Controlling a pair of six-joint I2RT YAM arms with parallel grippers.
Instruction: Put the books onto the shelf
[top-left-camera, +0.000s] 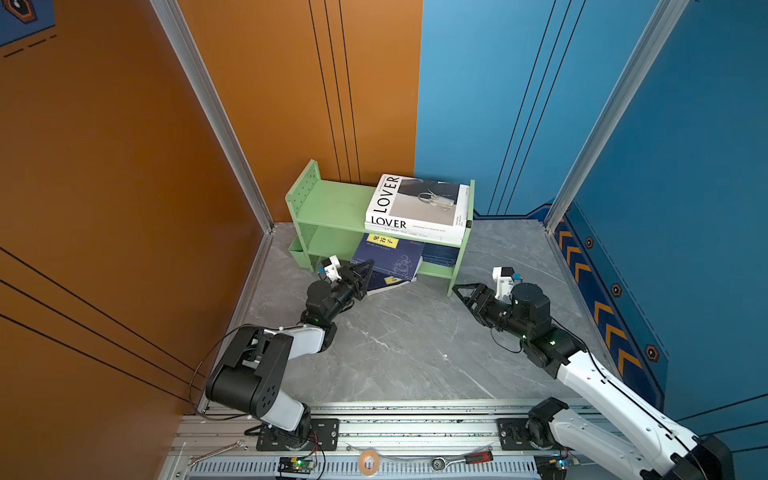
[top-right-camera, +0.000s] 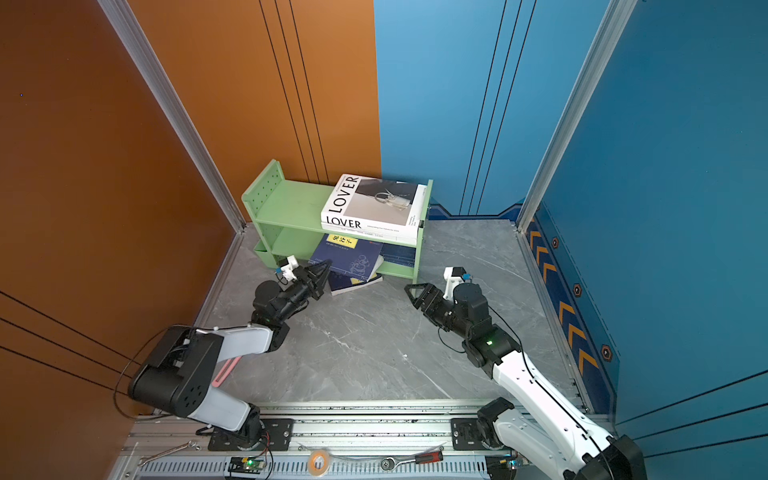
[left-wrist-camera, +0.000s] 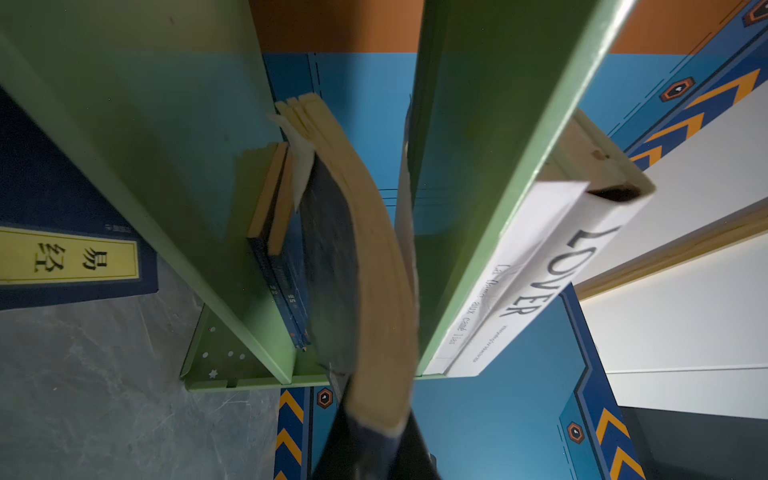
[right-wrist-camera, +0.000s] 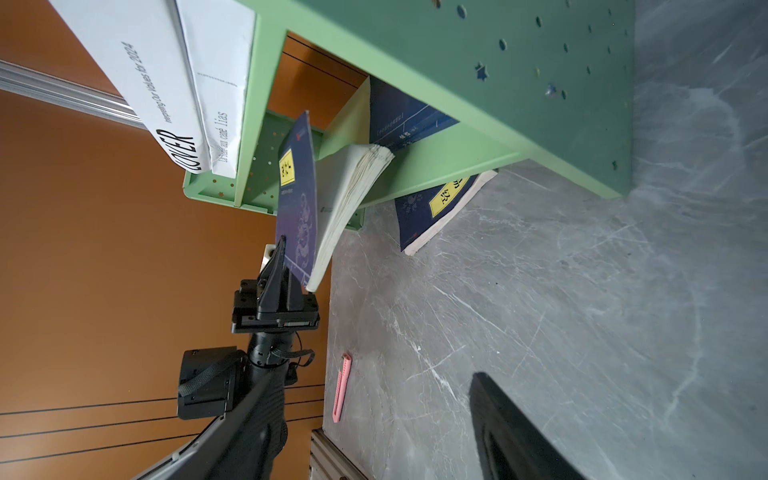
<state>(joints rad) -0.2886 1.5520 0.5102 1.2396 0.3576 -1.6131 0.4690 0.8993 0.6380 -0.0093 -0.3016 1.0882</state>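
Shelf (top-left-camera: 328, 203) stands at the far edge of the tabletop (top-left-camera: 415, 345). On the right end of its top tier the LOVER book (top-left-camera: 415, 201) lies on a white book (top-left-camera: 446, 239). Left tool (top-left-camera: 366, 268) is clamped on the cover of a navy book (top-left-camera: 392, 257) that sags into the lower tier. A second navy book (top-left-camera: 392, 283) pokes out underneath. Right tool (top-left-camera: 458, 289), jaws apart and empty, hovers near the shelf's right front leg.

Left gripper (right-wrist-camera: 284, 243) pinches the cover of a navy book (right-wrist-camera: 296, 195), its pages sagging open against the green shelf (right-wrist-camera: 415, 54). A second navy book (right-wrist-camera: 436, 208) lies on the grey floor (right-wrist-camera: 582, 311), partly hidden by the lower board. A third navy book (right-wrist-camera: 407, 118) sits inside, and two white books (right-wrist-camera: 158, 83) overhang the top.
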